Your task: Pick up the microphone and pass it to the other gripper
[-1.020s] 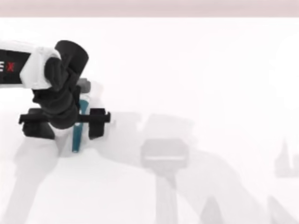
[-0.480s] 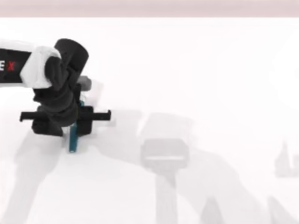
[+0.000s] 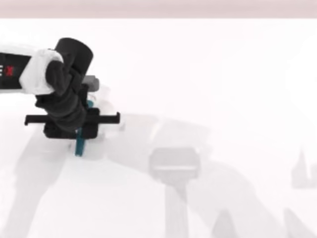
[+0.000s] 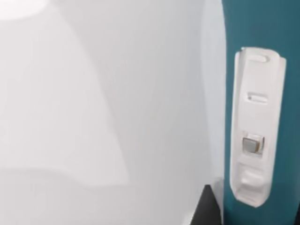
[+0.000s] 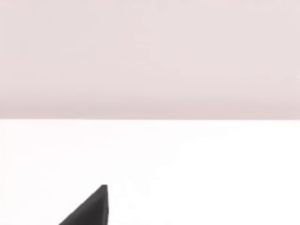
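Top view: the left claw [image 3: 79,130] is seen at the table's [image 3: 213,74] left side, clenched on the microphone [image 3: 79,145], whose teal handle projects below it. Left wrist view: the teal handle with its white switch patch [image 4: 255,126] is shown close. Right wrist view: only the right claw's dark fingertip [image 5: 91,208] is visible; its state cannot be told.

Readable marks: one partial logo only

On the left arm [image 3: 20,69], at nine o'clock in the top view, a black panel carries a red "X" beside the cut-off end of a white letter at the frame edge; the microphone [image 4: 260,117] switch patch shows moulded shapes but no legible text; nothing else reads.
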Robot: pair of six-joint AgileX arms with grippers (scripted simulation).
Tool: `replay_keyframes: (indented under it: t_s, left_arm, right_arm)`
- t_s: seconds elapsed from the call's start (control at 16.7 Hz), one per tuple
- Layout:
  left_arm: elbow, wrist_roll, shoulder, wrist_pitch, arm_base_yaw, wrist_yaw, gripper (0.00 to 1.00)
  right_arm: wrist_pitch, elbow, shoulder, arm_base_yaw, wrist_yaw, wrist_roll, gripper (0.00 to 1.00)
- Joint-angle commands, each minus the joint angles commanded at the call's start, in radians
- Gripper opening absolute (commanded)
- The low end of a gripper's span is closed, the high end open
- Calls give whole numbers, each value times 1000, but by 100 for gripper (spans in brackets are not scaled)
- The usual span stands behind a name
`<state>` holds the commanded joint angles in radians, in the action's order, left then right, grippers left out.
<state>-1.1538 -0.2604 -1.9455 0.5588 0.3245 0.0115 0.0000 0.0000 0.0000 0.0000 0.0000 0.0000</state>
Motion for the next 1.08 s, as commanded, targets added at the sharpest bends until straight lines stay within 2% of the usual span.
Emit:
replay_keyframes:
  t_s: [0.24, 0.84, 1.08]
  left_arm:
    - [49, 47, 42, -227, -6, -96, 0]
    - [302, 216, 255, -1120, -41, -438, 0]
    - [357, 268, 348, -1308, -53, -525, 0]
  right_arm:
    - [0, 0, 0, 0, 0, 0, 100]
    - [0, 0, 0, 0, 0, 0, 100]
    - [0, 0, 0, 0, 0, 0, 100]
